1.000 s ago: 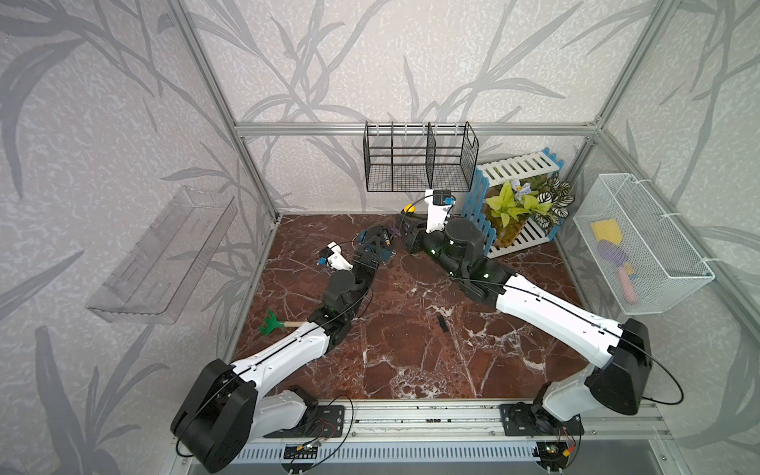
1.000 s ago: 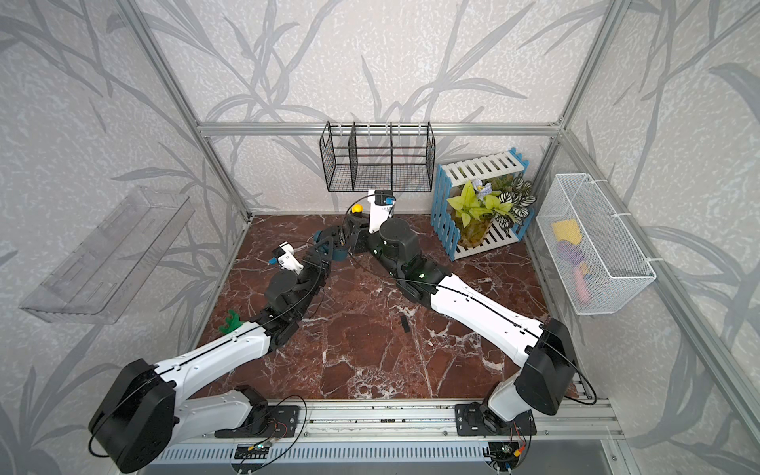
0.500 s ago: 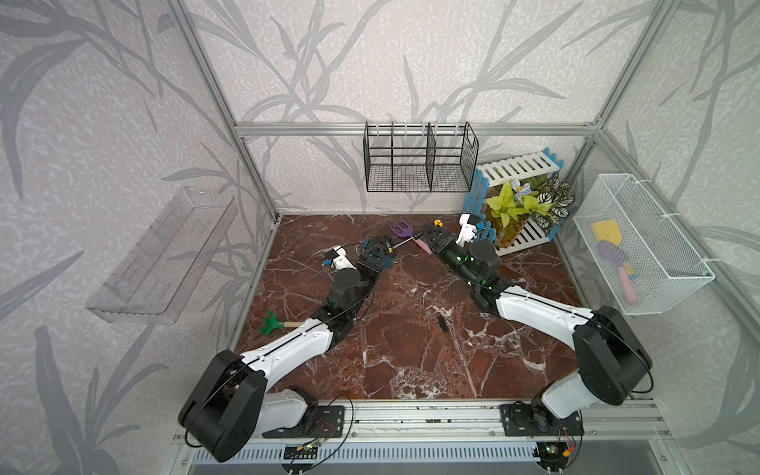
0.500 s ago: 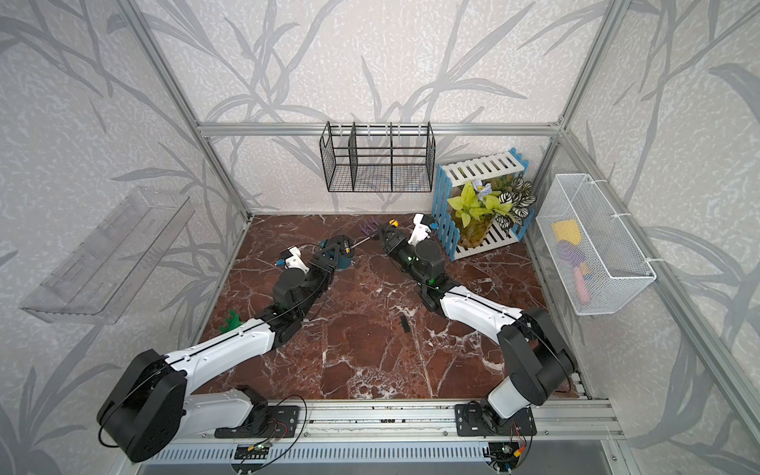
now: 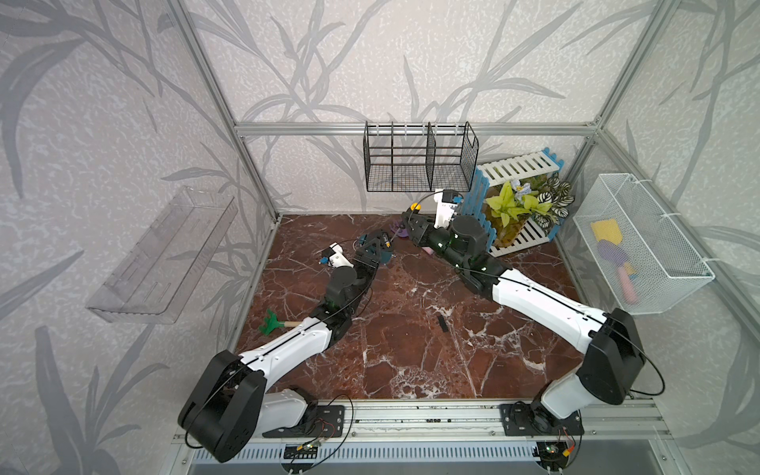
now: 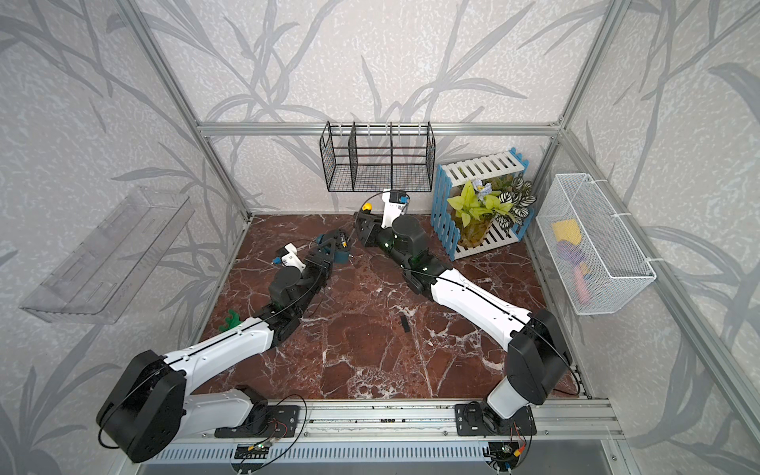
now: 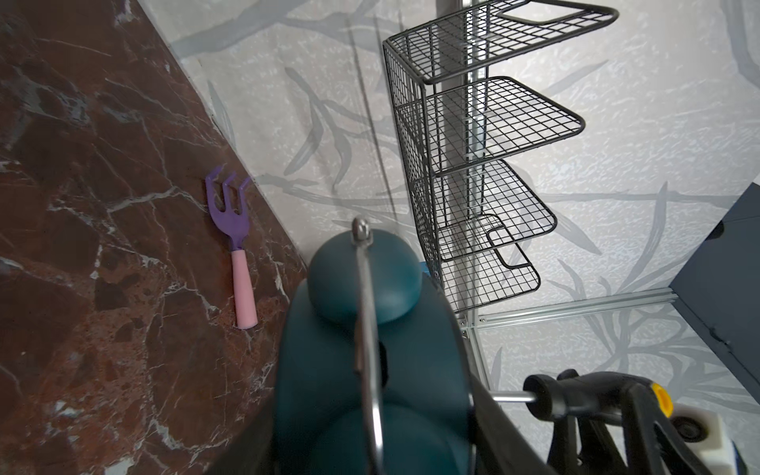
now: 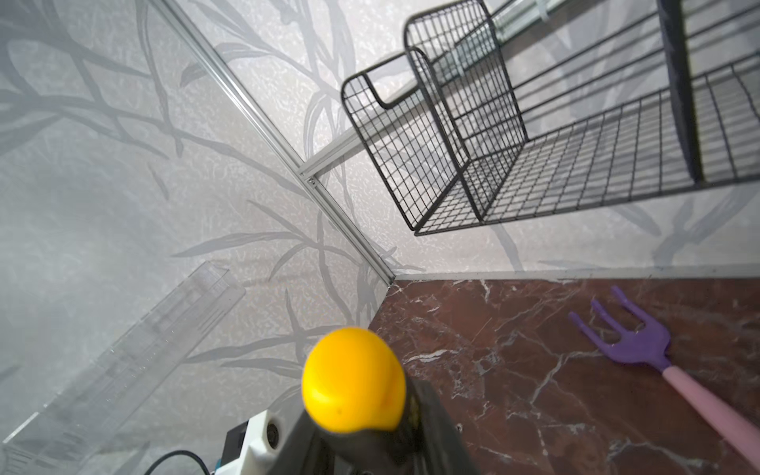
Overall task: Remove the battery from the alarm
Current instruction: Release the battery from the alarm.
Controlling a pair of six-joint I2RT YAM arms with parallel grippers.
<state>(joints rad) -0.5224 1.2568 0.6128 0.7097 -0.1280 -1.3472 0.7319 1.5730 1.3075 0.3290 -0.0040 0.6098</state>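
Grey leafy walls (image 5: pixel 411 61) around brown marble surface (image 5: pixel 411 349). White mesh basket (image 5: pixel 658 288) on side wall: yellow, purple, pink things (image 5: pixel 610 253) inside. Blue-white crate (image 5: pixel 520 164): plant (image 5: pixel 514 201) inside. Left end effector (image 5: pixel 375 246) clamped on alarm (image 5: pixel 385 256). Right end effector (image 5: pixel 412 224) clamped on screwdriver (image 5: pixel 415 207), shaft reaching alarm's back. Battery (image 6: pixel 341 238) sits in alarm's back, just beside left end effector.

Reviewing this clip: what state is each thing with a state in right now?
alarm: clamped in left claw, battery bay uncovered.
battery: seated in the alarm's back, not out yet.
black cover piece: off, lying flat on the table.
screwdriver: gripped by right claw, shaft aimed at the alarm.
black wire basket: hanging, empty.
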